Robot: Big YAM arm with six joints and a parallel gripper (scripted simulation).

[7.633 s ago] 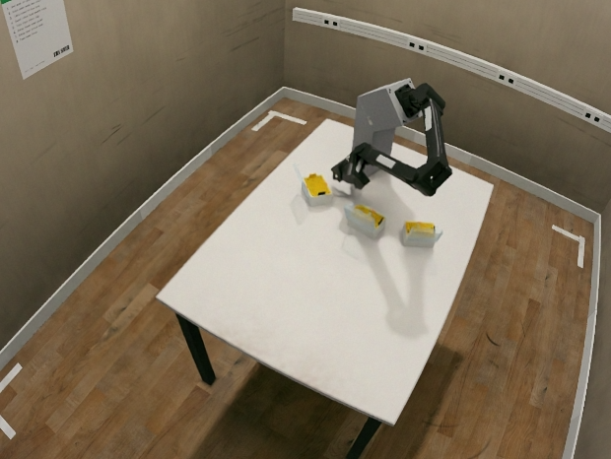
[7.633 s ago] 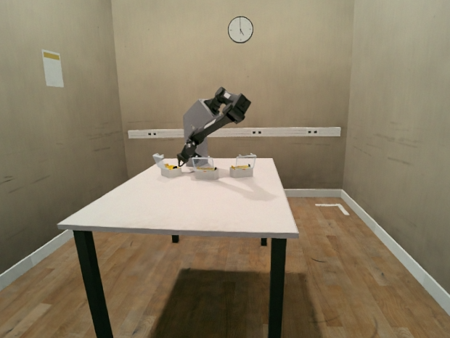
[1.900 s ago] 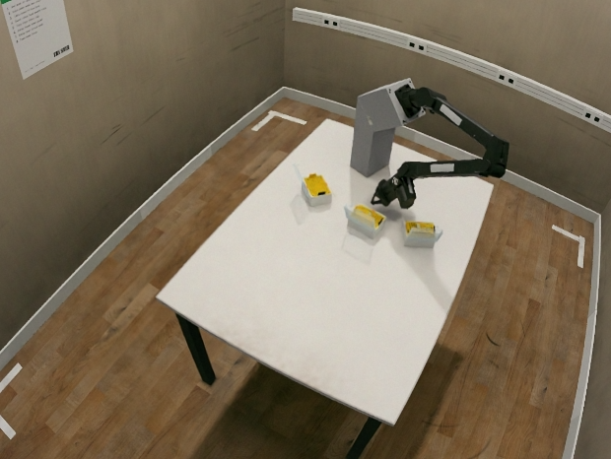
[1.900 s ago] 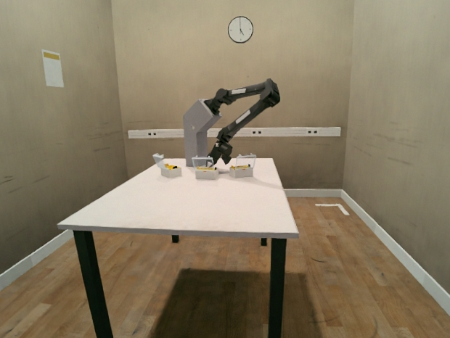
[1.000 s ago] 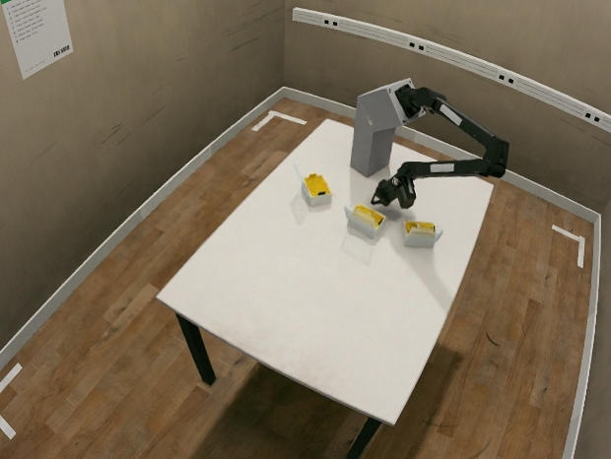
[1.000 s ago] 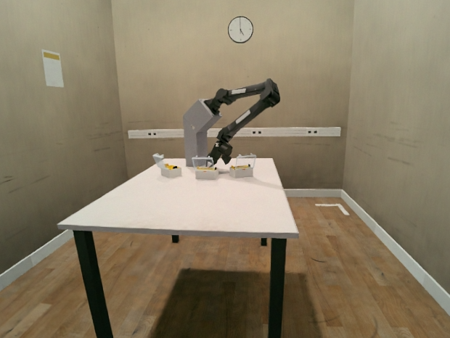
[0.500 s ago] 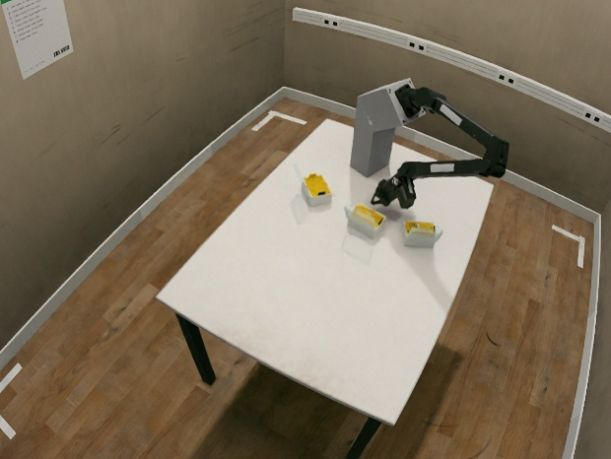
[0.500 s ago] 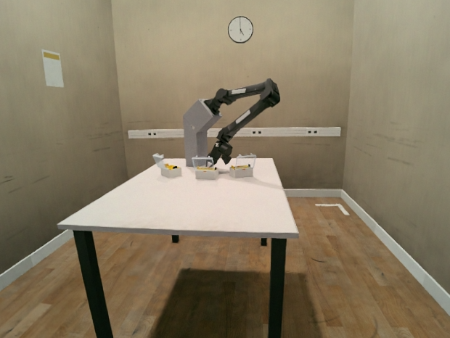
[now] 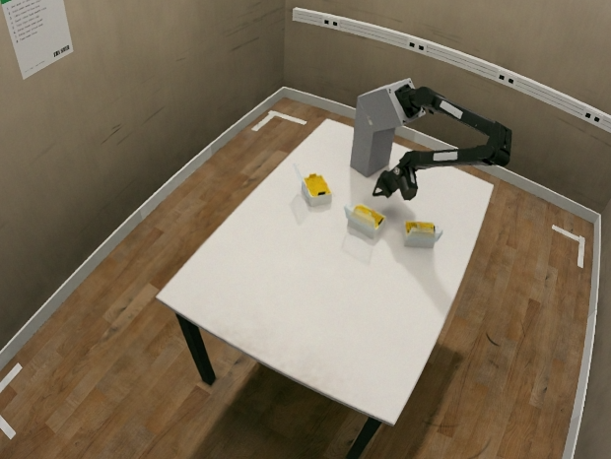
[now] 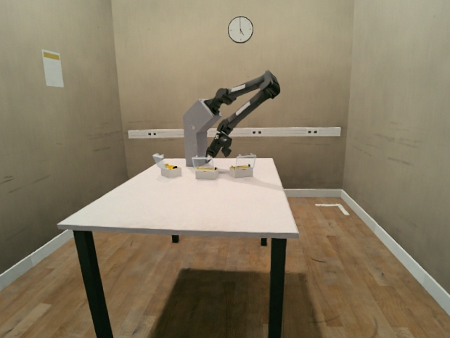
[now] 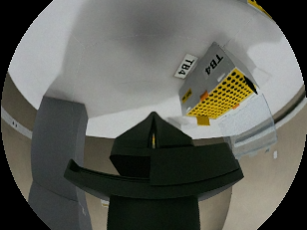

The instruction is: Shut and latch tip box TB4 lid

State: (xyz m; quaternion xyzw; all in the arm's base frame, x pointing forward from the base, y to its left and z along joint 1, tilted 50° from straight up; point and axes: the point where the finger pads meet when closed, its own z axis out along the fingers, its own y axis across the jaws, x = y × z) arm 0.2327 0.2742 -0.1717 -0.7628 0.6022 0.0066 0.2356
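Three white tip boxes with yellow racks stand in a row on the white table, all with clear lids raised. The wrist view reads TB4 (image 11: 214, 62) on the nearest box, over its yellow rack (image 11: 221, 97). This is the middle box (image 9: 365, 218), also in the exterior view (image 10: 206, 172). Its lid (image 10: 201, 162) stands upright. My gripper (image 9: 378, 191) (image 10: 210, 154) is shut and empty, with its tip behind the box and lower than that lid's top edge. The fingers show closed in the wrist view (image 11: 153, 134). I cannot tell whether they touch the lid.
The left box (image 9: 315, 188) and the right box (image 9: 422, 232) flank TB4, a short gap on each side. The grey arm pedestal (image 9: 373, 130) stands at the table's back edge, close behind the boxes.
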